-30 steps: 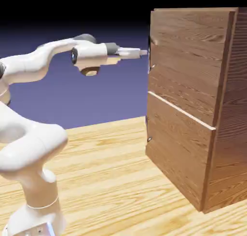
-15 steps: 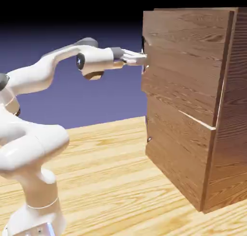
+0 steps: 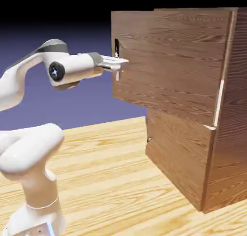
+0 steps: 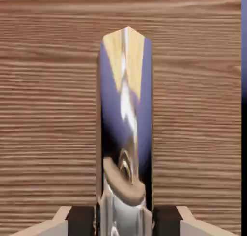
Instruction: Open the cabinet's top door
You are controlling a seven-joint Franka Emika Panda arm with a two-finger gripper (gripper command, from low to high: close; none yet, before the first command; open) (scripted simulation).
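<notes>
The cabinet (image 3: pixel 226 110) of reddish-brown wood stands at the exterior view's right. Its top door (image 3: pixel 164 57) is swung partly out from the cabinet's front, its free edge toward the arm. A small dark bar handle (image 3: pixel 116 49) sits near that edge. My gripper (image 3: pixel 118 62) is shut on the handle, the arm reaching level from the left. In the hand view the shiny handle (image 4: pixel 126 134) stands upright between my two fingers (image 4: pixel 79 219), with the door's wood (image 4: pixel 48 85) filling the background.
Below the top door the lower wood panel (image 3: pixel 178 153) stays flush, with a tiny knob (image 3: pixel 148 139) at its left edge. The cabinet stands on a light wooden table (image 3: pixel 111 182). My arm's base (image 3: pixel 34 182) rises at the lower left.
My gripper closed on the handle and pulled back to the left. The top door has swung outward with it, from flush to partly open.
</notes>
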